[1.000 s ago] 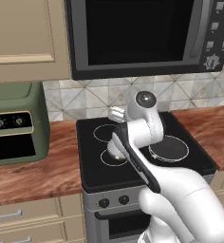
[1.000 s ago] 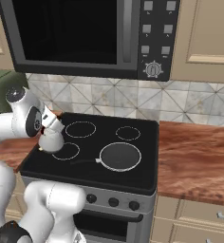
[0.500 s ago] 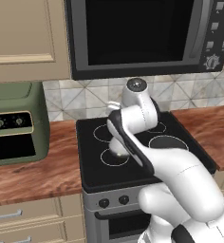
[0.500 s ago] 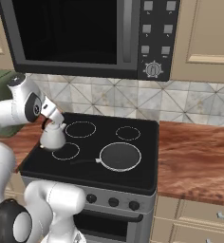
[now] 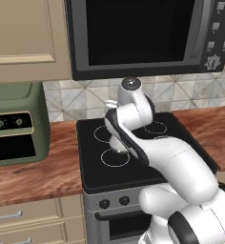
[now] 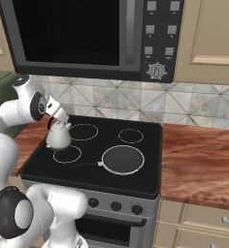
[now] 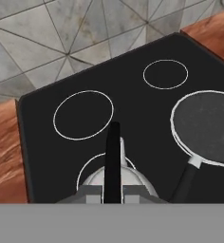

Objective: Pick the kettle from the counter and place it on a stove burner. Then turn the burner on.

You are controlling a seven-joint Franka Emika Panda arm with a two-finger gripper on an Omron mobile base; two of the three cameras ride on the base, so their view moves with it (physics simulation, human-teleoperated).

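My pincer (image 6: pixel 56 121) is clamped tight on the thin black arched handle of the small silver-grey dome-shaped kettle (image 6: pixel 58 137). In the hand view the kettle sits at 6 o'clock, over the front-left thin white ring burner (image 7: pixel 88 171) on the black glass stove top (image 6: pixel 144 170); I cannot tell whether its base touches the glass. The placing step looks nearly done. Next I would lower it, release, then reach for 1 of the round dark knobs (image 6: pixel 116 206) below.
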